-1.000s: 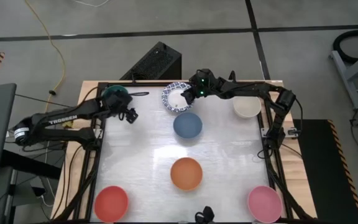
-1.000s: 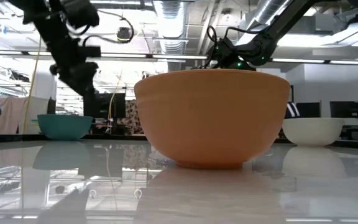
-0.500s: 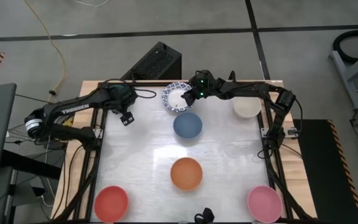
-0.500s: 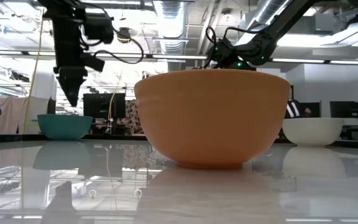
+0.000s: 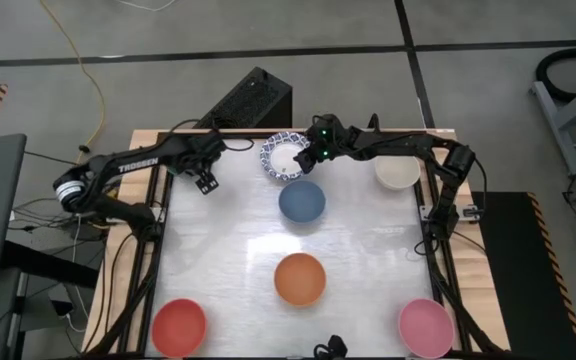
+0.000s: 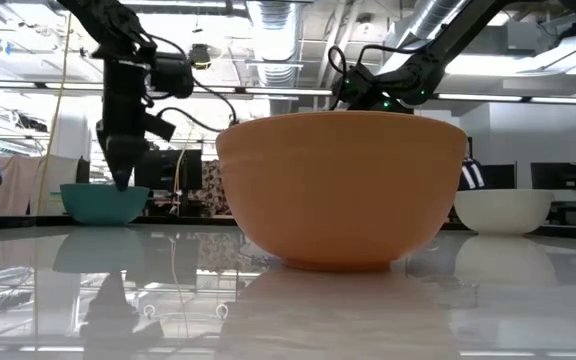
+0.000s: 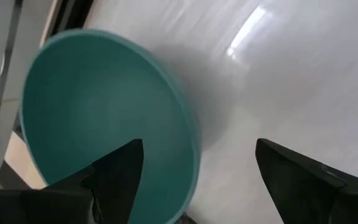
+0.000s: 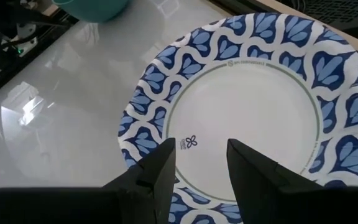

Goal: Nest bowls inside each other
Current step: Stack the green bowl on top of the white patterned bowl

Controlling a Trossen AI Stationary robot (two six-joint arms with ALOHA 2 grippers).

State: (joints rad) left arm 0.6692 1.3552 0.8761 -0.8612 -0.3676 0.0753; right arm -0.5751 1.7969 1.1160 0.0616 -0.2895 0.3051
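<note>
Left gripper [image 7: 194, 180] wide over teal bowl [image 7: 98, 118]; right gripper [image 8: 201, 165] part-open above patterned plate [image 8: 247, 106].

My left arm covers most of the teal bowl [image 5: 181, 150] from above. The patterned plate [image 8: 253, 99] runs off the right wrist frame. The orange bowl [image 6: 340, 185] hides the blue one at table level.

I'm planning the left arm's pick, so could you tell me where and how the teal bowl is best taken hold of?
Probably by the rim. The teal bowl stands upright and open at the table's far left corner, so its thin rim is free. The left claw, open, hangs above the rim's inner side; coming straight down, one finger inside the wall and one outside, should give a firm pinch.
</note>
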